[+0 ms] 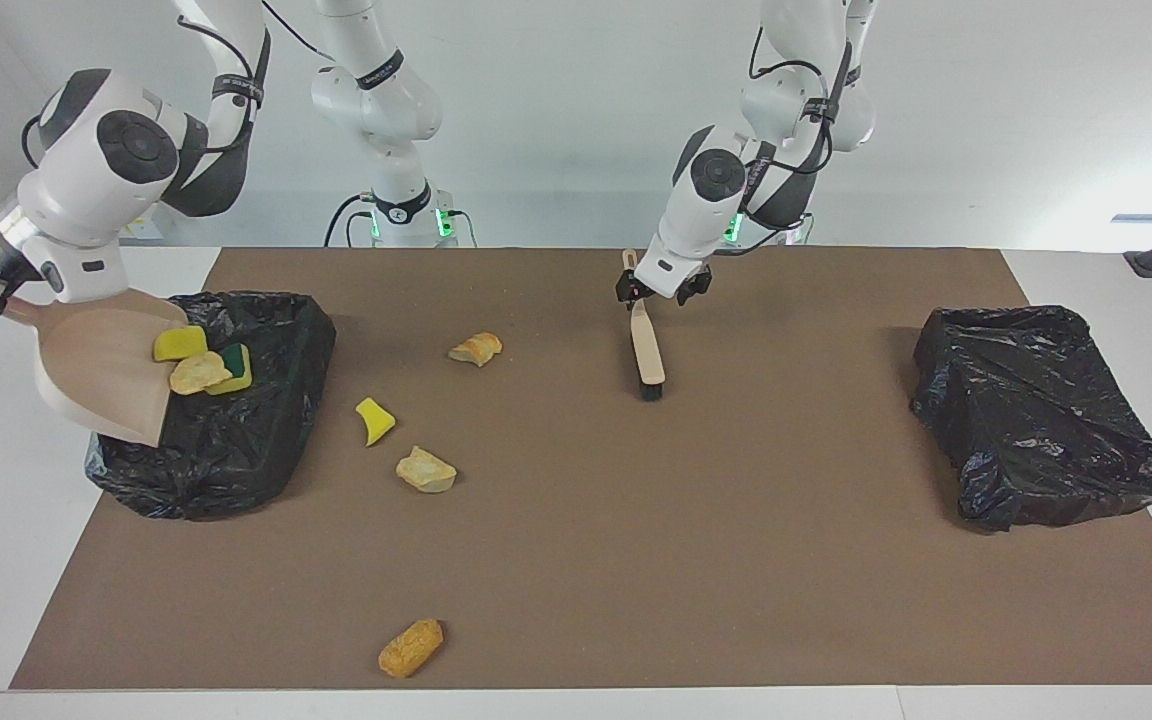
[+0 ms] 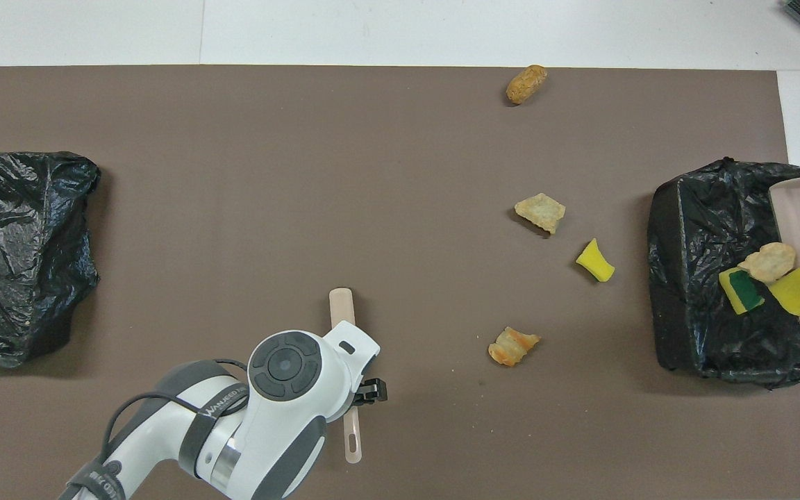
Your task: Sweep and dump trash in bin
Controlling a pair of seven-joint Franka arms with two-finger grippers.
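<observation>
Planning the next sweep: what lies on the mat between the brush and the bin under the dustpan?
In the overhead view, three pieces lie between the brush and that bin: an orange crust, a yellow sponge piece and a tan lump.

The only lettering I can make out is a strap around the left arm [image 2: 223,410], seen from overhead, which reads roughly "WANJEED". Similar straps on both arms in the facing view carry print too small to read.

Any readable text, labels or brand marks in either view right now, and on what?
"WANJEED", partly cut off: on the strap around the left arm, overhead view.
Small print on the straps of both arms in the facing view: too small to read.
Dustpan, brush, bins and trash: no text visible.
</observation>
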